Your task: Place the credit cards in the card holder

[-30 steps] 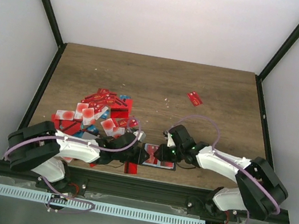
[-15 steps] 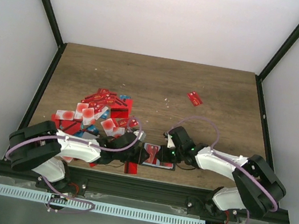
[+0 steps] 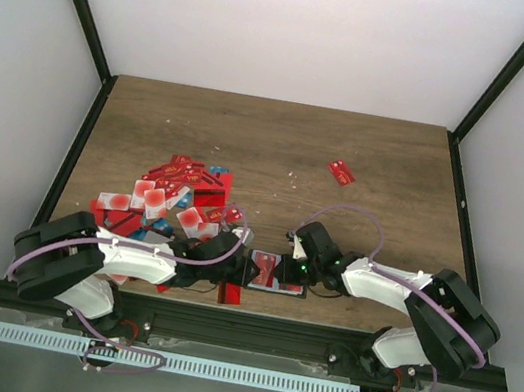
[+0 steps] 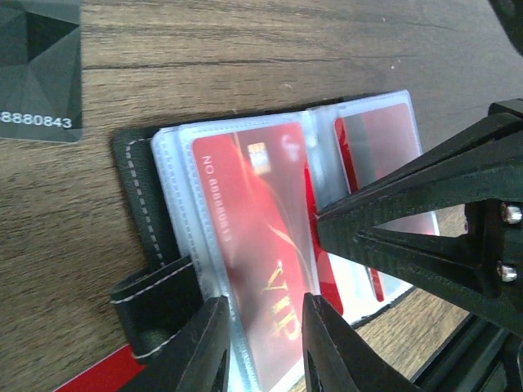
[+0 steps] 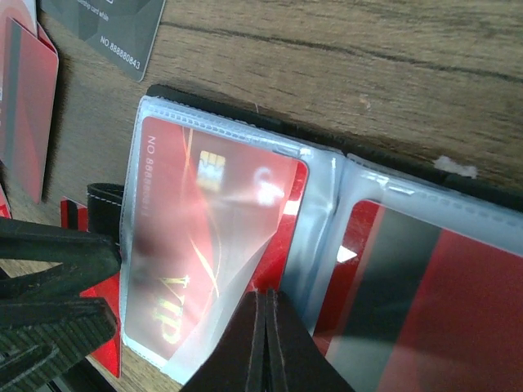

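The card holder (image 3: pixel 289 284) lies open near the table's front edge, its clear sleeves showing inside the black cover (image 4: pixel 135 188) (image 5: pixel 204 96). A red VIP credit card (image 4: pixel 253 237) (image 5: pixel 196 229) sits in the left sleeve. Another red card with a dark stripe (image 5: pixel 425 294) (image 4: pixel 376 139) fills the right sleeve. My right gripper (image 5: pixel 265 296) (image 3: pixel 282 265) is shut, its tip touching the VIP card's edge by the fold. My left gripper (image 4: pixel 265 306) (image 3: pixel 249 269) rests on that sleeve's outer end with its jaws slightly apart. Several more credit cards (image 3: pixel 171 195) are piled to the left.
A thin black numbered card (image 4: pixel 37 69) (image 5: pixel 106 28) lies just beyond the holder. One red card (image 3: pixel 229 294) sits at the front edge under the left arm, another (image 3: pixel 341 172) lies alone at the back right. A striped red card (image 5: pixel 24 106) lies left of the holder.
The right gripper's jaws have closed fully at the VIP card's edge. The left gripper and the holder have barely moved.
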### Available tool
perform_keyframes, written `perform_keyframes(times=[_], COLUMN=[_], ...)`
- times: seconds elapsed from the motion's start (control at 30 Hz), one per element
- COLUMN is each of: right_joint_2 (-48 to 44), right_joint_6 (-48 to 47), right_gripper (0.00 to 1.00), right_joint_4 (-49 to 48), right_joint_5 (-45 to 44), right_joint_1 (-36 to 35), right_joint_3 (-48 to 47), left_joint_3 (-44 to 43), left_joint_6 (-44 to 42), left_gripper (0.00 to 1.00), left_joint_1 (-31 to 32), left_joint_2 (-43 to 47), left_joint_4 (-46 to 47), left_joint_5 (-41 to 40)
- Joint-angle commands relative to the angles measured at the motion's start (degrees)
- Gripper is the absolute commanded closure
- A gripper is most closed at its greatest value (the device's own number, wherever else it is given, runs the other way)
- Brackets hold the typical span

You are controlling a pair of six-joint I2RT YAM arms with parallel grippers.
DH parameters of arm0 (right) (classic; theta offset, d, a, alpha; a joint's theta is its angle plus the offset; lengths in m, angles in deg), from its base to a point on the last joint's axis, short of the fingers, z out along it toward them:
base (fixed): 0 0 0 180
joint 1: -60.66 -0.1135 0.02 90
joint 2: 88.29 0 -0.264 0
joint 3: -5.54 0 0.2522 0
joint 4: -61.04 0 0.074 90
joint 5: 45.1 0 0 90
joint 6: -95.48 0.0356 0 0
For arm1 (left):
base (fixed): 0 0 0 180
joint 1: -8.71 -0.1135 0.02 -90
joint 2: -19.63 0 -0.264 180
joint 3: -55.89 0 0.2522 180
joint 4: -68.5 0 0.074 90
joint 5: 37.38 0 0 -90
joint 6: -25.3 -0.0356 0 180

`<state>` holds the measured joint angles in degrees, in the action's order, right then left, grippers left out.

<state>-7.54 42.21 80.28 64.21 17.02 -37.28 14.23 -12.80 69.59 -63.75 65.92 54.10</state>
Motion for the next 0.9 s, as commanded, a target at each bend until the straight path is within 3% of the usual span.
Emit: perform_keyframes(times=[0.0,0.23,0.53,0.87], right_joint_2=[3.0,2.9,1.6,1.5], right_joint_6=[-0.1,-0.1,0.0,0.2], right_gripper=[0.99,0.99,0.99,0.99], right_joint_4=[0.5,0.4,1.1,0.8], right_joint_5=[-1.5,-1.5,-1.9,-1.7], right_joint_1=[-0.4,-0.4,-0.4,-0.4], right_joint_3=[2.1,2.5,2.8,3.0], left_joint_3=[-2.0,-3.5,-1.6,-2.2], left_joint_6=[-1.3,-1.2,1.6,0.3], left_gripper=[0.73,0.72,0.7,0.69], left_joint_1=[0.7,1.3,1.8,1.9], left_joint_2=[-1.3,-2.8,2.6,-2.1], left_joint_4=[0.6,-0.1,-5.8,-0.4], left_joint_5=[0.1,-0.1,-8.2,-2.5])
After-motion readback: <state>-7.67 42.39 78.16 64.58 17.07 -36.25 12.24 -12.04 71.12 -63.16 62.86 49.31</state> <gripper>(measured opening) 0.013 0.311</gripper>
